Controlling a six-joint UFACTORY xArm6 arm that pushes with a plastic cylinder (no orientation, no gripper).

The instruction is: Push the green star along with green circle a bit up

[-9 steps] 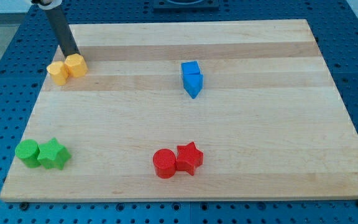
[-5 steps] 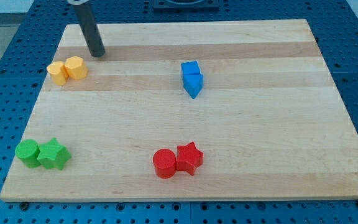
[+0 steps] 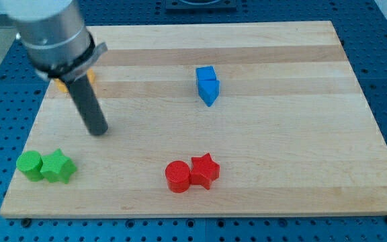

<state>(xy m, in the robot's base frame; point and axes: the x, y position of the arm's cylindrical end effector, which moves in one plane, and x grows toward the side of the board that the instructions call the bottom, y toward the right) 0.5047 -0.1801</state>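
Touching side by side: green circle (image 3: 29, 164), green star (image 3: 58, 167)

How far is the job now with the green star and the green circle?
Nothing looks done: the green star and green circle sit touching near the board's lower left corner. In hand: my tip is above and to the right of them, touching neither. Left: get below the pair and push both up.

board (image 3: 281, 134): pale matt wood, smooth, grain stripes | green star (image 3: 58, 167): matt plastic | rod (image 3: 89, 111): dark, slight sheen
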